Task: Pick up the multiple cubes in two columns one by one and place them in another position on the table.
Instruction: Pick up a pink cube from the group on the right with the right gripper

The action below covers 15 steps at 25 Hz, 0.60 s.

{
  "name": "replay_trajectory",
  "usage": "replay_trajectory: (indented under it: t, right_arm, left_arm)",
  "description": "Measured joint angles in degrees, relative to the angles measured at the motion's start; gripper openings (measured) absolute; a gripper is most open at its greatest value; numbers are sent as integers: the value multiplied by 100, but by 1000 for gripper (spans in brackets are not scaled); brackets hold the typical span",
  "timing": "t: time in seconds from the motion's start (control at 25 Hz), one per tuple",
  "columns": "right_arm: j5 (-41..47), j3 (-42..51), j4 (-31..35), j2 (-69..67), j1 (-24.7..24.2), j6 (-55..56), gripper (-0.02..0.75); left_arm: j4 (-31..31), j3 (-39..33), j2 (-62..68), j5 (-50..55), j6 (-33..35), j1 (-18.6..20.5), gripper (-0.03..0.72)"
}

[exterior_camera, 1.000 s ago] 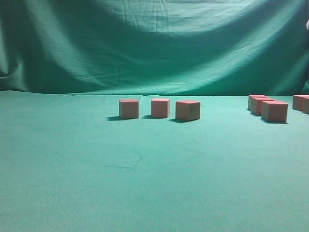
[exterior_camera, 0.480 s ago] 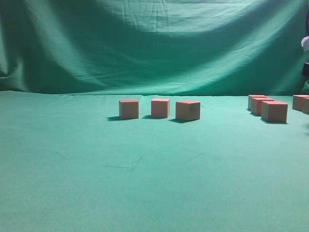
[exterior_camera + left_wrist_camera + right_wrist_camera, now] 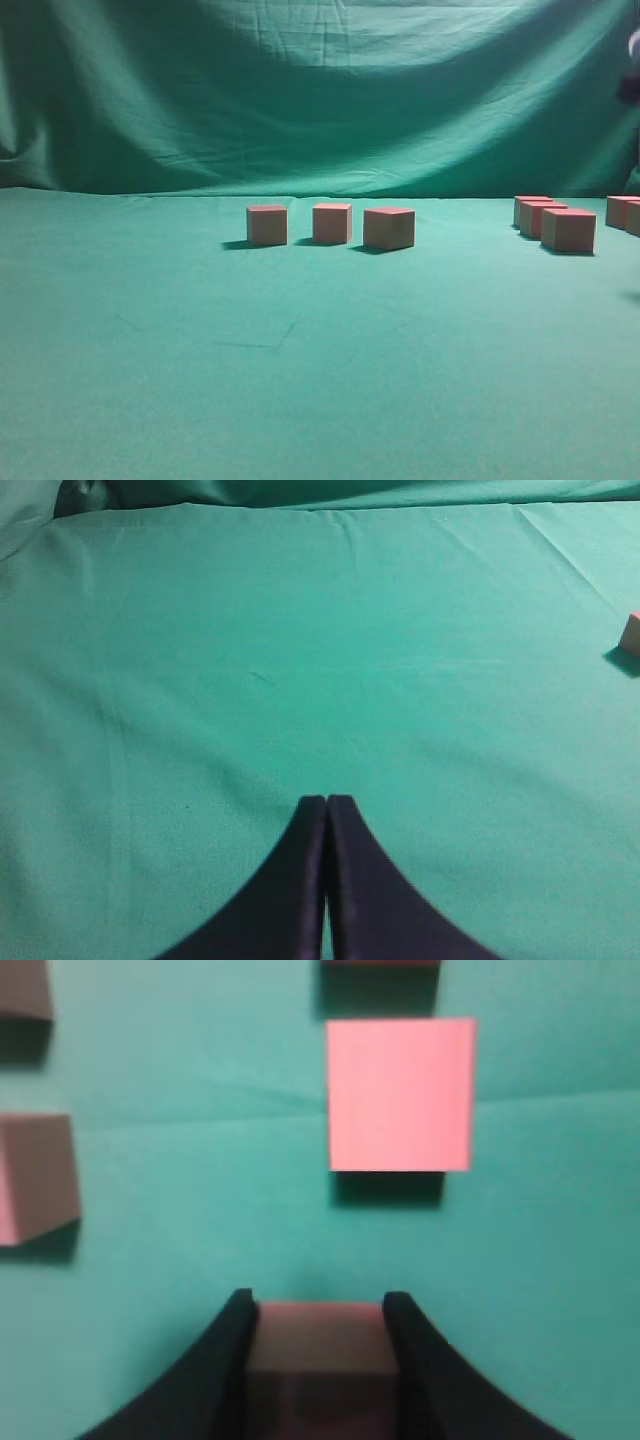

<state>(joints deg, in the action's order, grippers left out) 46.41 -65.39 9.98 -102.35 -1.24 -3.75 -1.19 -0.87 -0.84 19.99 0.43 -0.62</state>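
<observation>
Wide bare table (image 3: 300, 380) near and left; three cubes (image 3: 331, 223) block the far middle; more cubes (image 3: 568, 229) crowd the right edge.

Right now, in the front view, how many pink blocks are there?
8 blocks: three in a middle row, three lined up at right, two cut off at the edge; others may be hidden.

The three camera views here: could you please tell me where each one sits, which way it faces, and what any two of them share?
Exterior view: low, near table height, looking across the table at a row of three cubes and the draped backdrop; only a blurred bit of the robot at the right edge.
Left wrist view: above bare cloth, facing forward; the shut left pincer shows.
Right wrist view: looking straight down; the right pincer grips a cube.
Shared: all views show pink cubes on green cloth.
</observation>
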Motion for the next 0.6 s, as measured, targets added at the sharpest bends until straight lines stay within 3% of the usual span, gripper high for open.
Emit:
replay_trajectory:
  t: [0.28, 0.4, 0.6]
  right_arm:
    - [485, 0, 591, 1148, 174, -113, 263]
    - [832, 0, 616, 1702, 660, -233, 263]
    - [1084, 0, 655, 2255, 1950, -211, 263]
  left_arm:
    - [0, 0, 0, 0, 0, 0, 0]
    - [0, 0, 0, 0, 0, 0, 0]
    - [0, 0, 0, 0, 0, 0, 0]
